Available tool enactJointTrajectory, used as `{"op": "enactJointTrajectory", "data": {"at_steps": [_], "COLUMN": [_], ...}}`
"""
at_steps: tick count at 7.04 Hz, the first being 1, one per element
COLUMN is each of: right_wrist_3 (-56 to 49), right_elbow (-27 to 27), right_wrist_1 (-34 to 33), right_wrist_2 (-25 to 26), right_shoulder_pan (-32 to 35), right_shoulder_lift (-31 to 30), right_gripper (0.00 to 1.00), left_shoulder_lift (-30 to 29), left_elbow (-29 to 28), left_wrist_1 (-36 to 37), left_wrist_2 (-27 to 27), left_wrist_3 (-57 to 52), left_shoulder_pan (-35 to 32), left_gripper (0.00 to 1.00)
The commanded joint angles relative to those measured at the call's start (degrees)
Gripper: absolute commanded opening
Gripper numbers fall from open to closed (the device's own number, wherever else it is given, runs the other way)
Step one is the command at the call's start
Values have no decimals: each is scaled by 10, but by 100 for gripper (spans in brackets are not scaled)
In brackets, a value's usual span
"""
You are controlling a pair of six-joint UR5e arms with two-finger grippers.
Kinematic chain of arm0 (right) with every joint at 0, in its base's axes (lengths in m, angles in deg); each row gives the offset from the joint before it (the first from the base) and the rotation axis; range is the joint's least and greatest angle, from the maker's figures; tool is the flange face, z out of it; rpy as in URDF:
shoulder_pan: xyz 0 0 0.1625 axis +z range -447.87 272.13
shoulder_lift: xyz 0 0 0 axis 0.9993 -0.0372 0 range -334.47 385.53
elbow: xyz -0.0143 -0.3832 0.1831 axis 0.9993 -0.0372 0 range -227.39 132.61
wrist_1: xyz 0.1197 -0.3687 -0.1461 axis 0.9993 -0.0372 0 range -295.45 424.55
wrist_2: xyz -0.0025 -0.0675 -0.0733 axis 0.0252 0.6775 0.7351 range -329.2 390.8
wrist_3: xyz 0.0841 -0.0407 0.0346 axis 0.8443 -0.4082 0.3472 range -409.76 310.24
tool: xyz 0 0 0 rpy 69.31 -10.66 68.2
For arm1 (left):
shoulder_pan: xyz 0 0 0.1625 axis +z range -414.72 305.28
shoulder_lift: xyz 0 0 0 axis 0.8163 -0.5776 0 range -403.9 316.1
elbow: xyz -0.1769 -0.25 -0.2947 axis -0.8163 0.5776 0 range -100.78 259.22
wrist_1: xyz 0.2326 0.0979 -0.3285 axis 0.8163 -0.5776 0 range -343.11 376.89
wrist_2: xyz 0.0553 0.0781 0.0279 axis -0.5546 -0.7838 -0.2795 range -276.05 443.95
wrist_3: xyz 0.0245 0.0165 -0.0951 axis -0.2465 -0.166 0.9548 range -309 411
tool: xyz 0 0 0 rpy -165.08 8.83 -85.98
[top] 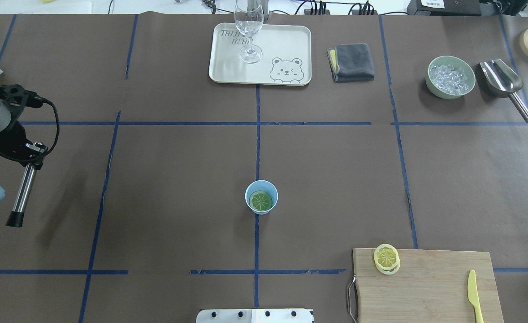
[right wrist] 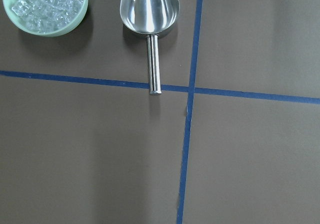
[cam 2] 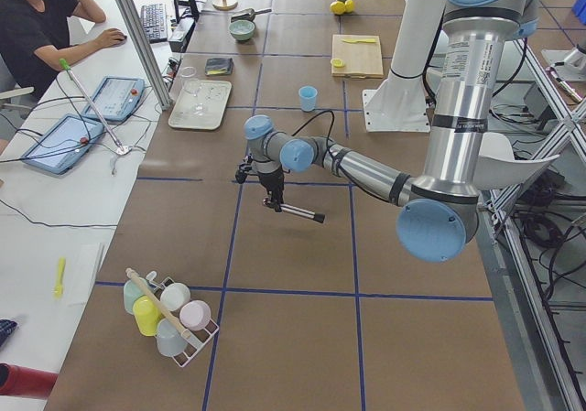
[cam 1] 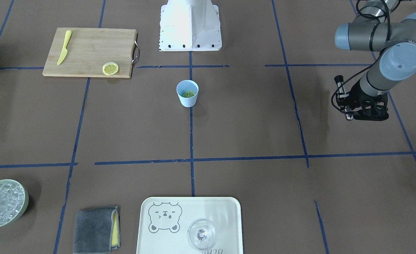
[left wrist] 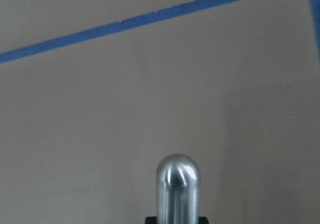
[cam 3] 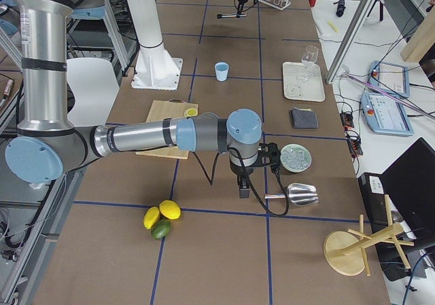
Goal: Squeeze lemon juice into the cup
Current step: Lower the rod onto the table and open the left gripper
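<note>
The light-blue cup (top: pixel 261 186) stands at the table's middle, also in the front-facing view (cam 1: pixel 187 101). One lime slice (top: pixel 261 201) lies flat inside it (cam 1: pixel 189 94). A lemon slice (top: pixel 386 258) lies on the wooden cutting board (top: pixel 430 282). My left gripper (top: pixel 33 151) is far to the cup's left, above the table, shut on a metal rod with a black tip (top: pixel 23 193). The rod's end shows in the left wrist view (left wrist: pixel 178 189). My right gripper (cam 3: pixel 242 186) shows only in the exterior right view, near the ice bowl; I cannot tell whether it is open or shut.
A yellow plastic knife (top: pixel 473 296) lies on the board. At the far side are a tray (top: pixel 228 67) with a clear glass (top: pixel 248 31), a grey cloth (top: pixel 352 61), a green bowl of ice (top: pixel 451 77) and a metal scoop (top: pixel 502 80). Whole citrus fruits (cam 3: pixel 161 218) lie off the right end.
</note>
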Motion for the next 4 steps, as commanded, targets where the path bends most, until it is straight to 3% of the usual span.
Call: {"op": "enactJointTrajectory", "data": {"at_steps": [1,2,3,4], "right_wrist_3": [5,14,14,15], "right_elbow": [15,18,19,19], "right_wrist_1": [0,1,0,0], "right_wrist_2": [0,0,1,1], "right_shoulder_pan": [1,1,1,1], "right_shoulder_lift": [-2,-2,-2,-2], "right_gripper": [100,100,100,100], "left_shoulder_lift": [-5,-5,-6,-15], "left_elbow": [-51,-55,-59,-70], "left_wrist_1": [-28,-29,-29,-29], "left_wrist_2": [0,0,0,0], "left_wrist_3": [34,34,34,34], "left_shoulder_pan": [0,0,0,0], "left_gripper": [0,0,23,99]}}
